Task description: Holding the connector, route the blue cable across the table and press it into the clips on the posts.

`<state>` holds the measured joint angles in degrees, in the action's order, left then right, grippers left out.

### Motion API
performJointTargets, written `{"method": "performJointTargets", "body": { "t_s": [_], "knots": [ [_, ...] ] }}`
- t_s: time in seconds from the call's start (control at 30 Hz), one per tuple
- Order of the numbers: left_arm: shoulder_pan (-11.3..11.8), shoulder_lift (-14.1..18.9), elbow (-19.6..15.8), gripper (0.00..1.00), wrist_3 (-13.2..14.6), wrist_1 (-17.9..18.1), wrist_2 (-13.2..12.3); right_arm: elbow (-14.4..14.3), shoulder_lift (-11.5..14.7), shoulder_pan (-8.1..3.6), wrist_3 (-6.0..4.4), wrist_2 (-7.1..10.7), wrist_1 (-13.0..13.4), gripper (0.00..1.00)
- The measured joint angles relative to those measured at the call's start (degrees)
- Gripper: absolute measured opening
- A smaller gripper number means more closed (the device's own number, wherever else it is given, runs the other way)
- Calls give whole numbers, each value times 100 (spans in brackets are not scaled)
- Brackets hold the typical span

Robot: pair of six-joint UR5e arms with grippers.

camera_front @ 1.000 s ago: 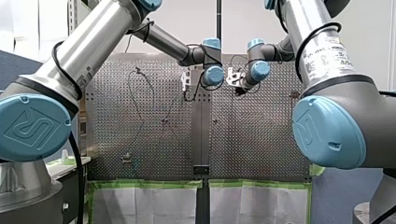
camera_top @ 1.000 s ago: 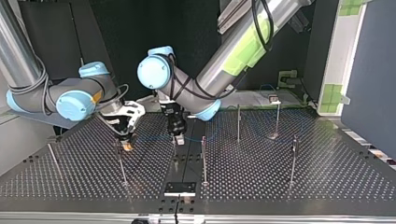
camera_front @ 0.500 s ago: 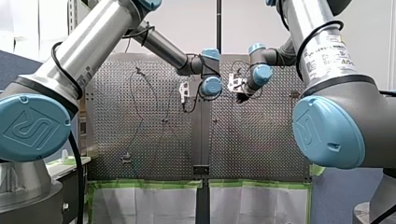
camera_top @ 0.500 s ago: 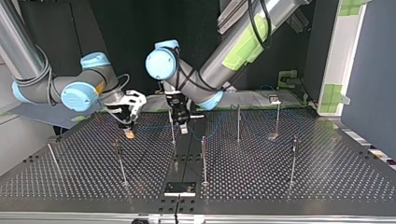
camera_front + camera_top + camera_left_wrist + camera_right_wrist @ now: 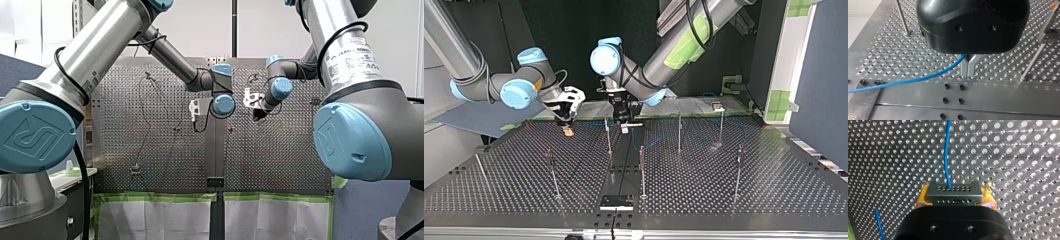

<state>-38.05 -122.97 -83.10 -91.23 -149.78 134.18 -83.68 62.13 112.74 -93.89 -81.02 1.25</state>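
The thin blue cable (image 5: pixel 910 81) runs out from between the metal fingers (image 5: pixel 965 71) of my left gripper (image 5: pixel 968 74), which is shut on it just above the perforated table (image 5: pixel 1003 95). My right gripper (image 5: pixel 955 201), with yellow pads (image 5: pixel 921 198), is shut on the grey connector (image 5: pixel 953 191); the cable (image 5: pixel 947 152) leaves the connector's face and runs ahead over the table. In the top view my right gripper (image 5: pixel 568 131) hangs at the left and my left gripper (image 5: pixel 625 128) near the middle, beside a thin post (image 5: pixel 608 136). Both hover near the table's centre seam (image 5: pixel 216 145).
Several thin upright posts stand across the table, among them one (image 5: pixel 642 170) near the middle, one (image 5: pixel 679 131) further right and one (image 5: pixel 553 172) at the left. A black plate (image 5: pixel 616 202) sits at the top view's near edge. Green tape (image 5: pixel 160 196) lines the table's edge.
Both grippers have moved away from the top view's camera, lower in the front view. My left gripper shifted right past the middle post with the cable; my right one carried the connector along.
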Motion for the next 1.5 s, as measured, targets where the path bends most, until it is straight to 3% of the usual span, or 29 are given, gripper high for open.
{"method": "performJointTargets", "body": {
  "t_s": [0.17, 0.47, 0.67, 0.9, 1.17, 1.5],
  "knots": [
    [-26, -2, -268, 0, 4, 273, -208, -41, -1, 0, 81, 67, 1, 0],
    [-7, -12, -714, 0, -17, 694, -579, -143, -7, -11, 139, 403, 22, 0],
    [34, -49, -1032, 0, -83, 875, -823, -214, -9, -20, 85, 530, 113, 0],
    [35, -346, -1361, 0, -188, 888, -1070, -270, -52, -35, -2, 605, 240, 0],
    [80, -733, -1207, 0, -277, 738, -1166, -299, -271, -50, -30, 697, 386, 0],
    [138, -800, -753, 0, -280, 447, -1263, -303, -318, -106, -64, 701, 487, 0]
  ]
}}
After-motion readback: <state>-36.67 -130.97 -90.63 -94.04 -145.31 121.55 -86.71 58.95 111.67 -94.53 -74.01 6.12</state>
